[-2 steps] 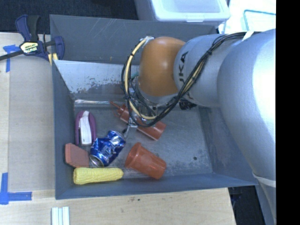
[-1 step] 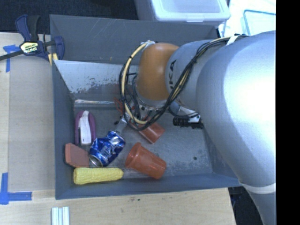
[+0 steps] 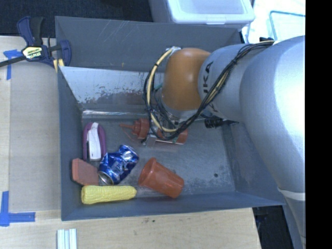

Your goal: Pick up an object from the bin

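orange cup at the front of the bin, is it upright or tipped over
Tipped over: the orange cup lies on its side on the floor of the bin, right of the crushed blue can.

On the floor of your grey bin (image 3: pixel 207 165) lie: yellow corn cob (image 3: pixel 109 193), crushed blue can (image 3: pixel 118 164), red-brown cup (image 3: pixel 161 178) on its side, reddish block (image 3: pixel 84 171), purple-and-white item (image 3: pixel 94 141), small orange piece (image 3: pixel 140 128).

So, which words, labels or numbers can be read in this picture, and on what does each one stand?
Nothing reads whole.
arm: dark letters near its wrist end, partly hidden, not readable.
crushed blue can: white print, too crumpled to read.
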Robot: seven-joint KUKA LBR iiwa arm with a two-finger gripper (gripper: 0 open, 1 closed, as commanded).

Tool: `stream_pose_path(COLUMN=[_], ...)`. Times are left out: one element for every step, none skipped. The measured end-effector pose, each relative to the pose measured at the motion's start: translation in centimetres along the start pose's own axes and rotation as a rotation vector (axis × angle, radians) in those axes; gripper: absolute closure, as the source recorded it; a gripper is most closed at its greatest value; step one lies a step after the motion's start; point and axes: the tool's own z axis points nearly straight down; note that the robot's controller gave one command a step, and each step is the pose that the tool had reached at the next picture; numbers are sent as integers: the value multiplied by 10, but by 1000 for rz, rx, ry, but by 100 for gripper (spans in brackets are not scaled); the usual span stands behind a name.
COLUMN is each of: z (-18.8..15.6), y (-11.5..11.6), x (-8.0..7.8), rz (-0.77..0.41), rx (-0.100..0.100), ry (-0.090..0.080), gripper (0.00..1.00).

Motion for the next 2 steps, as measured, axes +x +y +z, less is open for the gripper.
stream_pose_path(z=[0, -33], y=[0, -1], x=[0, 2], rz=[0, 0], rx=[0, 3], ry=[0, 9], gripper=[100, 100])
